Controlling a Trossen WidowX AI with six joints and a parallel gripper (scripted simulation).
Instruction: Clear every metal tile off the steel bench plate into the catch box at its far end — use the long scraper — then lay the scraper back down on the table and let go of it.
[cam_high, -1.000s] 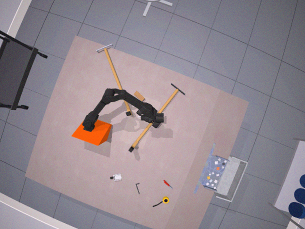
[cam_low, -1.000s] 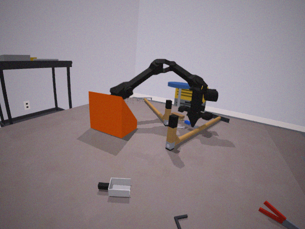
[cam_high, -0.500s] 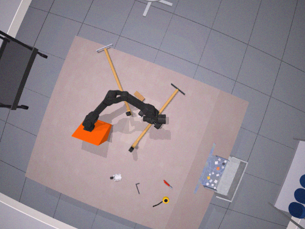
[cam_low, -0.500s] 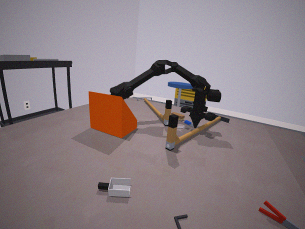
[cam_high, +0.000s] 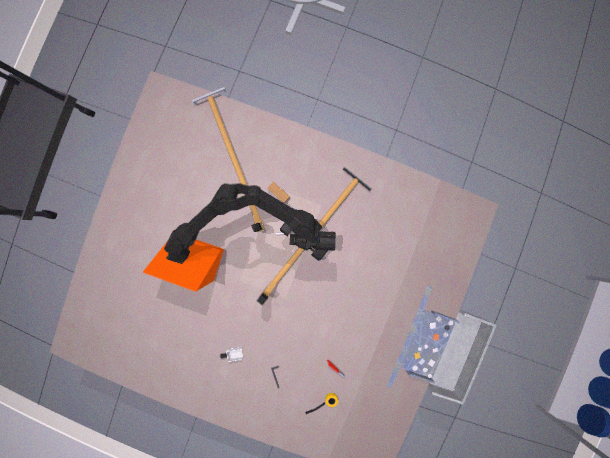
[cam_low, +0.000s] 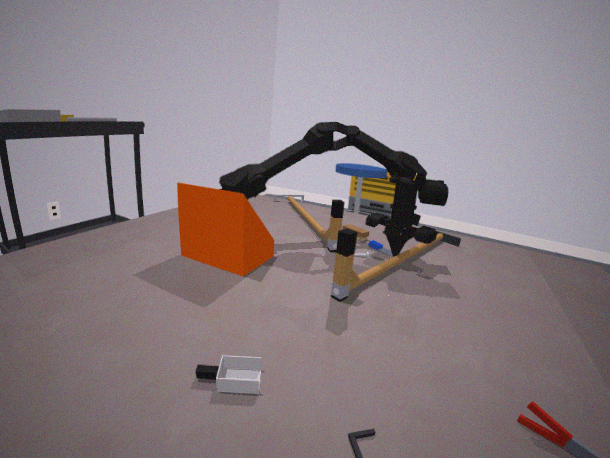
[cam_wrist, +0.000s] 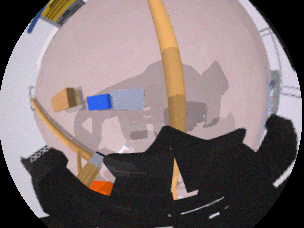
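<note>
My gripper (cam_low: 396, 254) is shut and empty, pointing down close by the wooden shaft (cam_high: 282, 275) (cam_low: 400, 260) (cam_wrist: 167, 55) of a long tool with a black head (cam_high: 356, 179) (cam_low: 452, 241). Its near end has an upright black-capped post (cam_low: 345, 260). A second long tool (cam_high: 227, 140) (cam_low: 306, 215) with a thin grey head (cam_high: 209, 96) lies farther left. Which one is the scraper is unclear. Several small tiles, one orange (cam_high: 436, 337) and one yellow (cam_high: 417, 355), lie over the bluish plate at the table's right edge. The pale grey catch box (cam_high: 460, 350) adjoins it outward.
An orange wedge (cam_high: 182, 270) (cam_low: 212, 225) stands by the arm's base. A brown block (cam_high: 278, 192) (cam_wrist: 64, 99) and a blue-handled piece (cam_low: 375, 244) (cam_wrist: 99, 102) lie near the gripper. A small white tray (cam_high: 234, 355) (cam_low: 239, 375), hex key (cam_high: 276, 377) and red-handled tool (cam_high: 334, 367) lie toward the front.
</note>
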